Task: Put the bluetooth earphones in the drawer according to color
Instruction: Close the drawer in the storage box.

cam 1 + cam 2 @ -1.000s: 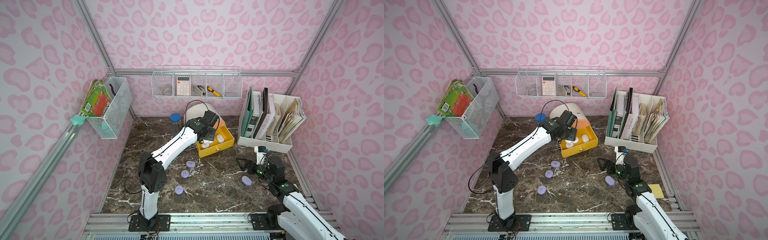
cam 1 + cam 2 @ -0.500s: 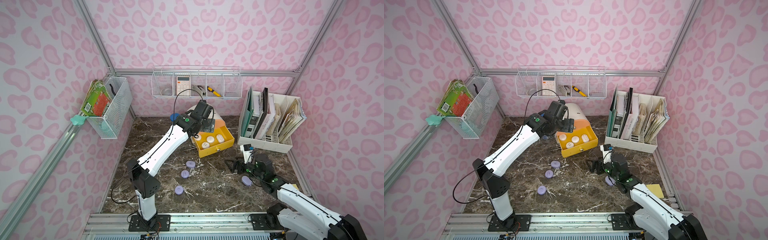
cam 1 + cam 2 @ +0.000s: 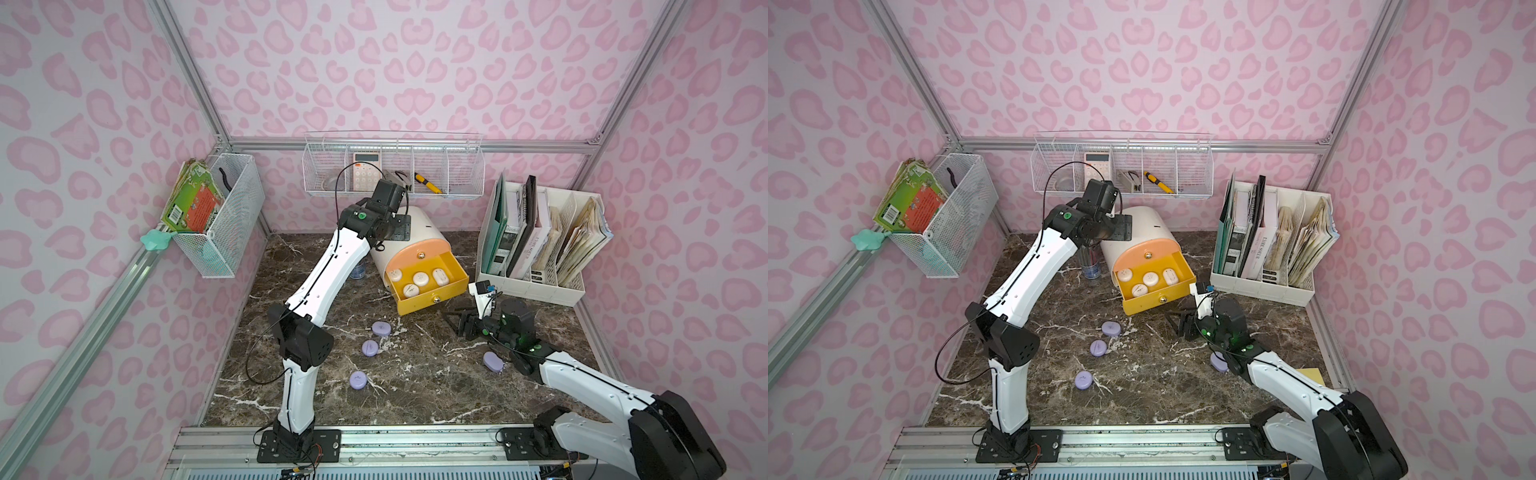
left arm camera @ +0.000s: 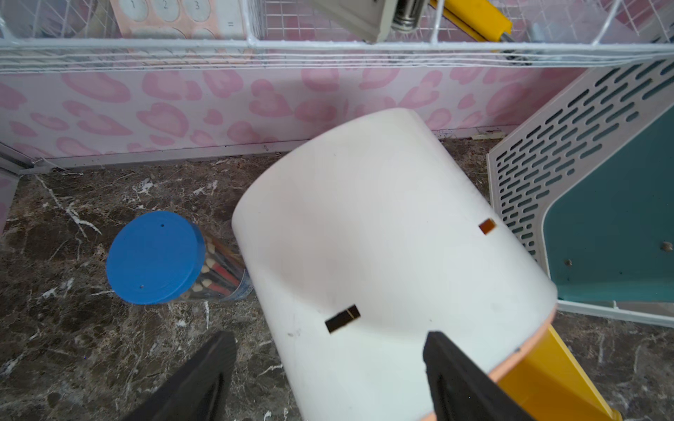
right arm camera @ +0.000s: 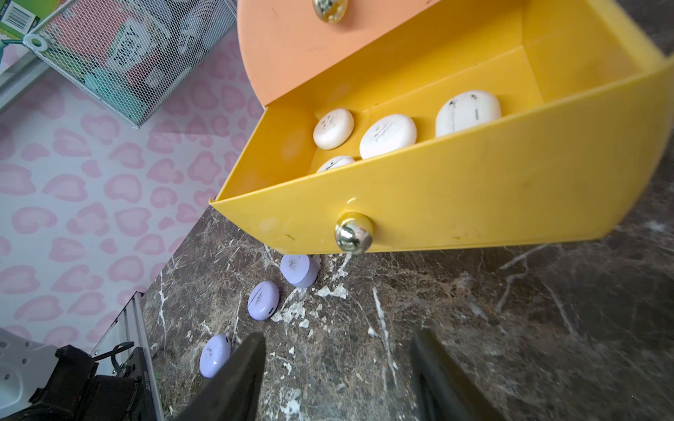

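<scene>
Through the left wrist's camera, the left hand (image 4: 330,340) is released, its two black fingers (image 4: 204,371) spread wide and gripping nothing. One finger hangs over the white arched top of the cabinet (image 4: 383,226) and the other over the marble bench (image 4: 73,346) just beside it; whether either touches I cannot tell. A blue-lidded tub (image 4: 155,257) stands just beside the cabinet's wall. Through the right wrist's camera, the right hand (image 5: 337,337) is released too, fingers parted with only bare bench between them. It is near the metal knob (image 5: 353,233) of the yellow drawer (image 5: 474,204) but apart from it. That drawer is pulled out beneath the shut peach drawer (image 5: 291,47), and four white earphone cases (image 5: 388,135) lie flat inside, one half hidden by the front wall. Three lilac cases (image 5: 263,299) lie in a loose row on the bench beyond the drawer's corner. In both top views the cabinet sits at mid-frame, turned askew, its long axis running from upper left to lower right. The open yellow drawer points to the lower right, toward the right hand. In a top view the three lilac cases lie to the lower left of the drawer. A fourth lilac case (image 3: 493,362) lies at lower right, just beside the right arm (image 3: 582,382), its long axis slanting from upper left to lower right. The white file rack (image 3: 536,286) stands at the right of the frame.
</scene>
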`<action>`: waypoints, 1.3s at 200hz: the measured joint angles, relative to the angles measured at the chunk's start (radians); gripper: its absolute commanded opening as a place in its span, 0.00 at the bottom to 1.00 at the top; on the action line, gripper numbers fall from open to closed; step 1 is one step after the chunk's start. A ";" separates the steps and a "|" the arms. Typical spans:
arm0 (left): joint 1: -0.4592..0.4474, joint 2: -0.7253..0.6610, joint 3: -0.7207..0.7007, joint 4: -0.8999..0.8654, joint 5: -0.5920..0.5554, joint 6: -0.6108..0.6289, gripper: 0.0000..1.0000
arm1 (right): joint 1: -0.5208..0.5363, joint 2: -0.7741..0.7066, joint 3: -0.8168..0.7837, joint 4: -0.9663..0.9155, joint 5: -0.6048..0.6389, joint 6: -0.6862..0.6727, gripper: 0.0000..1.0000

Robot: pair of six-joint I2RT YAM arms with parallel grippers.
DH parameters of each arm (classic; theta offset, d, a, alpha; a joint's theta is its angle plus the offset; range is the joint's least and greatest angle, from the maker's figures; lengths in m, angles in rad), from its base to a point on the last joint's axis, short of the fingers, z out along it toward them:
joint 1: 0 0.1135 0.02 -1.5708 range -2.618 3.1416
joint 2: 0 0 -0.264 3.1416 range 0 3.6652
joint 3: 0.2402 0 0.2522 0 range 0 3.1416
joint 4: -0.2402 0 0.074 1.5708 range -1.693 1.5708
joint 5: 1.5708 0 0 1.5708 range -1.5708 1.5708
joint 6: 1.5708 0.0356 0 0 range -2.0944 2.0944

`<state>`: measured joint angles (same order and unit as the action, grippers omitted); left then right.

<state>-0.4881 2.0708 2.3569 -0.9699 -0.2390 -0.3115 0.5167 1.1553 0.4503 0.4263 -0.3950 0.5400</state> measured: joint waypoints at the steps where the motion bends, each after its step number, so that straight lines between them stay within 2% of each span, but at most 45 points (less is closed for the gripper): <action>1: 0.001 0.001 0.001 0.000 0.001 0.000 0.84 | 0.000 0.005 0.001 0.003 -0.001 0.004 0.58; 31: 0.022 0.040 0.012 0.000 0.027 0.000 0.82 | 0.000 0.080 0.019 0.056 -0.001 0.040 0.45; 50: 0.022 0.061 0.012 0.000 0.040 0.000 0.80 | 0.000 0.126 0.042 0.089 -0.001 0.066 0.42; 170: 0.025 0.003 -0.200 0.244 0.057 -0.041 0.76 | -0.012 0.350 0.222 0.222 -0.005 0.122 0.37; 260: 0.025 -0.008 -0.238 0.296 0.078 -0.056 0.75 | -0.034 0.580 0.304 0.500 -0.032 0.253 0.27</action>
<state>-0.4629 2.0628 2.1193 -0.6739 -0.1608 -0.3672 0.4831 1.7355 0.7540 0.9260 -0.4267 0.7929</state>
